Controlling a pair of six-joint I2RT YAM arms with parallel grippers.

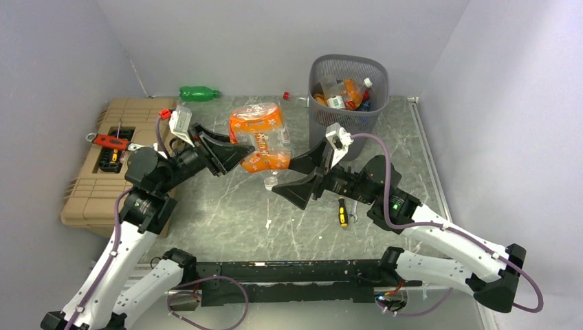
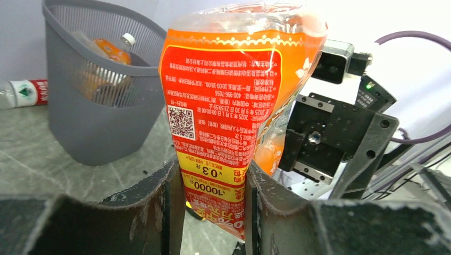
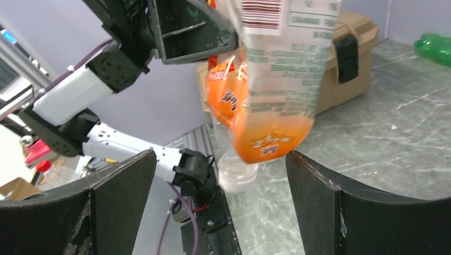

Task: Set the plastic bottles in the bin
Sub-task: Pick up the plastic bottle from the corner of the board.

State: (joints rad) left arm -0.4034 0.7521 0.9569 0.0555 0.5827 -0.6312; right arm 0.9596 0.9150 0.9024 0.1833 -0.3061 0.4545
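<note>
Left gripper point(image 1: 242, 152) clamped on orange bottle point(image 1: 261, 137), held above bench centre; right gripper point(image 1: 283, 177) spread wide beside it; bin point(image 1: 323, 117) at far-right corner.
Left wrist: fingers point(image 2: 154, 212) pinch bottle's lower end.
Right wrist: jaws apart, bottle between, untouched.

Orange bottle point(image 2: 250, 18): thin clear plastic, crumpled, glossy. Its label point(image 2: 223, 106) is shiny printed film. My left pincer point(image 2: 211, 207) fingers point(image 2: 143, 212): matt black plastic, rough, edges chipped pale. Bin point(image 2: 106, 127): matt grey plastic mesh. Bench point(image 2: 32, 154): smooth grey stone-look, veined, faint sheen. Toolbox point(image 1: 89, 185): matt tan plastic, ribbed. Green bottle point(image 1: 199, 93): glossy plastic.
</note>
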